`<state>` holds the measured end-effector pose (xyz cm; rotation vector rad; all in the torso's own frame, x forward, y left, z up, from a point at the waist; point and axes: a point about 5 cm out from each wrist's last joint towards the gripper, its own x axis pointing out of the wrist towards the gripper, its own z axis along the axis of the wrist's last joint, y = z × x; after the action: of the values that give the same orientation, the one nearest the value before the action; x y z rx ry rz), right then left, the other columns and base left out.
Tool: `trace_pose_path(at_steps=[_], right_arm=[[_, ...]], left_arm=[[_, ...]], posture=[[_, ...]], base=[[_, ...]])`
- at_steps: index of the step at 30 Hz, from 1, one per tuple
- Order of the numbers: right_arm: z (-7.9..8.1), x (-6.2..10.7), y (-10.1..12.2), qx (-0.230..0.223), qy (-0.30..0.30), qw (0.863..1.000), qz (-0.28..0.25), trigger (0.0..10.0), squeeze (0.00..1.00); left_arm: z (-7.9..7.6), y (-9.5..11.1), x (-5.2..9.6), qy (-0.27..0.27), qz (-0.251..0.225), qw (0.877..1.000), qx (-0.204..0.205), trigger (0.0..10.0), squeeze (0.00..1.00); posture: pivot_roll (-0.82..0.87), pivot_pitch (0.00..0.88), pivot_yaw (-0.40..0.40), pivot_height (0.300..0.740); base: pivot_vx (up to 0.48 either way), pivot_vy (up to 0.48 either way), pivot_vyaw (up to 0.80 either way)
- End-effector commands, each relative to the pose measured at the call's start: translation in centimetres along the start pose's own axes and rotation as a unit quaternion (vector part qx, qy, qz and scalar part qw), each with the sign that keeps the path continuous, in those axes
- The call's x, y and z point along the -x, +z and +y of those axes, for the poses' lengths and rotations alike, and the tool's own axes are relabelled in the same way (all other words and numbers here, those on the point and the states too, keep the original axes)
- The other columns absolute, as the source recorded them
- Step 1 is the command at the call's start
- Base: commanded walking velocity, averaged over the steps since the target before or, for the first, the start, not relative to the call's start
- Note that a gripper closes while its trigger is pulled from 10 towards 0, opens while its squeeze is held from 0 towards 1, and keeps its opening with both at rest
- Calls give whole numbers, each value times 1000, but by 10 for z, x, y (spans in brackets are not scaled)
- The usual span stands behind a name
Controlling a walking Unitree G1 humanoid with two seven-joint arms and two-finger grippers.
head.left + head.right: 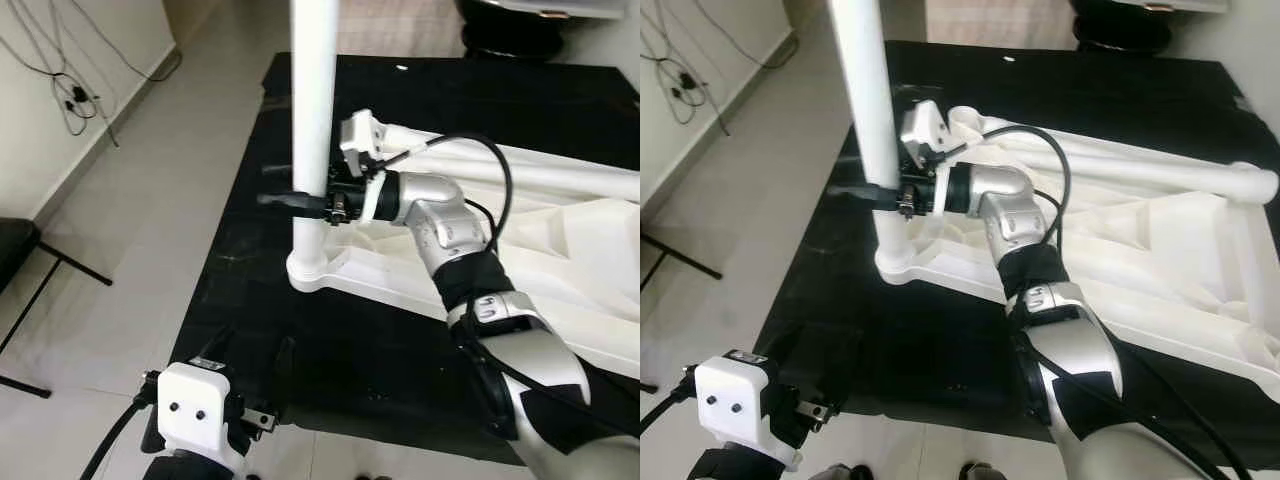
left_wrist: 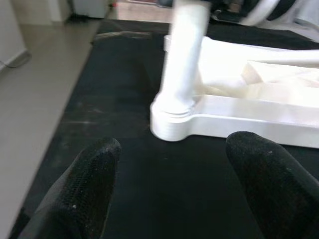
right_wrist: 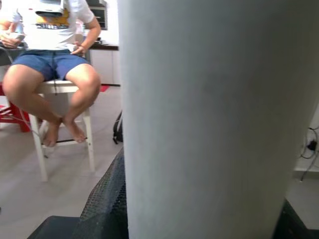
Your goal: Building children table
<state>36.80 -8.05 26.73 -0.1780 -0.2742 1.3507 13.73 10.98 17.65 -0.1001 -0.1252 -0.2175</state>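
The white children's table (image 1: 590, 260) lies upside down on a black mat (image 1: 240, 330). One white table leg (image 1: 313, 120) stands upright in the corner socket (image 1: 310, 272) nearest me. My right gripper (image 1: 292, 200) is shut on this leg at mid-height, a black finger (image 3: 104, 199) on either side of the leg (image 3: 209, 119). My left gripper (image 2: 174, 189) is low at the mat's near edge, open and holding nothing, pointing at the socket (image 2: 172, 122). Its wrist housing (image 1: 195, 405) sits at the lower left.
Another white leg (image 1: 1140, 165) lies along the table's far side. A person (image 3: 50, 69) sits on a white chair beyond the leg. Cables (image 1: 70, 90) hang on the left wall, a black stand (image 1: 25, 255) is on the tiled floor at left.
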Motion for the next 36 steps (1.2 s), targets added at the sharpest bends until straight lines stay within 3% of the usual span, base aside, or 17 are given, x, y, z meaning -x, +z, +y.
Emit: trace_pose_path(at_steps=[1,3,4,5,6,7,9,15,18,19,23,24,29,33,34,35,36], right_arm=[[7,18,-23,-22,-67,997,30,0,0],[12,26,-31,-37,-130,990,46,0,0],[15,42,-45,-18,-304,946,113,0,0],[15,42,-45,-18,-304,946,113,0,0],[25,64,-53,-4,-442,881,165,0,0],[44,71,-58,-4,-491,850,192,0,0],[59,70,-61,-10,-499,844,198,0,0],[65,28,-67,-59,-419,889,176,0,0],[65,21,-67,-70,-407,894,171,0,0],[64,17,-66,-71,-398,898,171,10000,0],[62,12,-64,-75,-383,906,162,10000,0],[59,7,-56,-87,-352,922,136,10000,1000],[46,0,-28,-84,-231,966,74,10000,1000],[42,2,-21,-71,-178,979,69,10000,992],[43,4,-21,-65,-118,988,70,10000,176],[43,4,-21,-65,-118,988,70,10000,176],[41,5,-22,-67,-76,992,72,10000,0]], left_arm=[[1,-4,1,0,12,1000,-3,10000,0],[2,-4,0,-2,13,1000,-3,10000,0],[2,-4,0,-3,12,1000,-4,10000,0],[2,-4,0,-3,12,1000,-4,10000,0],[3,-5,0,-3,12,1000,-5,10000,0],[4,-4,0,-2,12,1000,-6,10000,0],[5,-4,-1,-1,11,1000,-7,10000,0],[4,-6,-3,-9,11,1000,-8,10000,0],[4,-6,-3,-8,10,1000,-7,10000,0],[5,-5,-3,-3,9,1000,-7,10000,0],[5,-5,-3,0,8,1000,-7,10000,0],[5,-5,-3,1,7,1000,-7,10000,0],[4,-4,-4,0,6,1000,-5,10000,0],[4,-3,-4,0,5,1000,-4,10000,0],[3,-3,-4,-1,5,1000,-3,10000,0],[3,-3,-4,-1,5,1000,-3,10000,0],[2,-3,-4,-1,4,1000,-3,10000,0]], posture=[[95,193,-36,740],[93,193,-40,740],[94,196,-55,740],[94,196,-55,740],[90,197,-54,740],[90,197,-38,740],[87,200,-35,740],[87,183,-41,740],[88,185,-43,740],[91,187,-46,740],[91,190,-47,740],[89,194,-47,740],[92,199,-48,740],[91,201,-51,740],[96,205,-52,740],[96,205,-52,740],[103,209,-53,740]], base=[[0,0,0],[0,0,0],[0,0,0],[0,0,0],[0,0,0],[0,0,0],[0,0,0],[0,0,0],[0,0,0],[0,0,0],[0,0,0],[0,0,0],[0,0,0],[0,0,0],[0,0,0],[0,0,0],[0,0,0]])
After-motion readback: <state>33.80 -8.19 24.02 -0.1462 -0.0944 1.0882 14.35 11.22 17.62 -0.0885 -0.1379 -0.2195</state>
